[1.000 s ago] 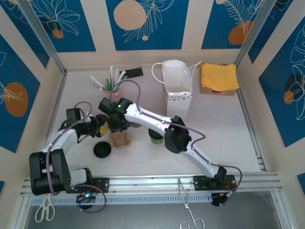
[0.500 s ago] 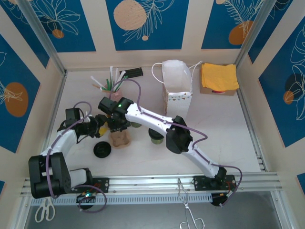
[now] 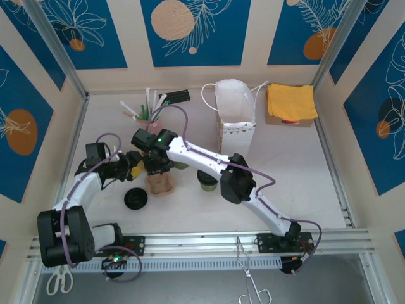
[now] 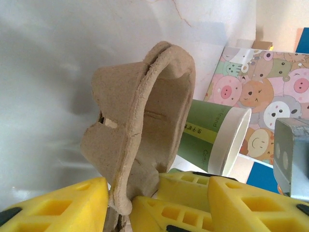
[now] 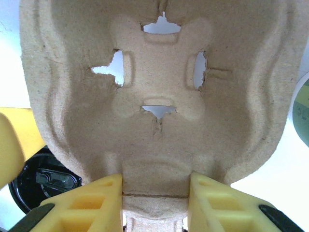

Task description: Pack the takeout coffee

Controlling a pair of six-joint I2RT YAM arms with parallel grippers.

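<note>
The brown pulp cup carrier (image 3: 159, 184) is held up above the white table left of centre. My right gripper (image 3: 155, 166) reaches across from the right and is shut on the carrier's (image 5: 159, 92) rim tab, fingers on either side (image 5: 155, 193). My left gripper (image 3: 131, 170) comes in from the left and stands open (image 4: 157, 208). The carrier's upright edge (image 4: 145, 121) and one of the right gripper's yellow fingers lie between its fingers. A green paper cup (image 4: 212, 128) stands just behind the carrier (image 3: 180, 166). A second cup (image 3: 207, 183) is to its right.
A black lid (image 3: 135, 199) lies in front of the carrier (image 5: 43, 180). A white paper bag (image 3: 235, 113) with a cartoon band (image 4: 260, 92) stands at the back. Straws (image 3: 149, 109) sit back left, a yellow cloth (image 3: 291, 101) back right. Tongs (image 3: 250, 278) and scissors (image 3: 60, 278) lie below the rail.
The left gripper's jaws have narrowed a little around the carrier's edge and its arm has shifted slightly. The right gripper and the carrier have stayed put.
</note>
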